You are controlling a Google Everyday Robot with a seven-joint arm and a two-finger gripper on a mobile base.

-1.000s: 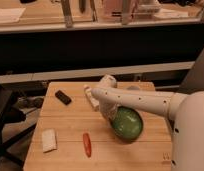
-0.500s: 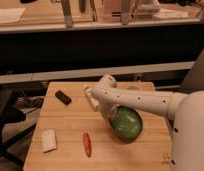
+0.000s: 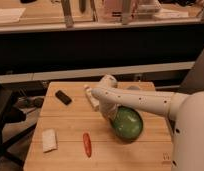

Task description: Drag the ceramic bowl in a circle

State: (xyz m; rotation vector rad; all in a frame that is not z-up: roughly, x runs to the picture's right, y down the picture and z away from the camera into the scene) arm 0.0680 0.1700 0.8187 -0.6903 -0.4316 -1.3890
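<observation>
- Wooden worktop [image 3: 70, 117] fills the lower half of the camera view, with a dark shelf front and a pale counter behind its far edge.
- Ceramic bowl [image 3: 128, 125] sits right of centre, nearer the right edge than the left, roughly midway between the far and near edges. It looks tipped, its glossy green side turned toward the camera.
- Gripper [image 3: 111, 116] is down at the bowl's left rim, at the end of my white arm [image 3: 145, 100], which reaches in from the right edge. The wrist blocks the claw, which is shut, so I cannot tell whether it is clamped on the rim.
- Other items: a black block [image 3: 63, 97] near the far-left corner, a white cloth [image 3: 49, 139] near the near-left corner, a red pepper [image 3: 87, 144] by the near edge left of the bowl, and a pale object [image 3: 91, 96] just beside the wrist on its left side.
- Judgement: I am at the contact or early drag stage; no part of the circle can be confirmed.
- To do this well: keep steady downward contact on the rim so the bowl slides rather than rolls, keep the arc tight, and sweep slowly.
- Risk: a wide arc to the left would hit the red pepper or the pale object; a wide arc to the right nears the right edge.
</observation>
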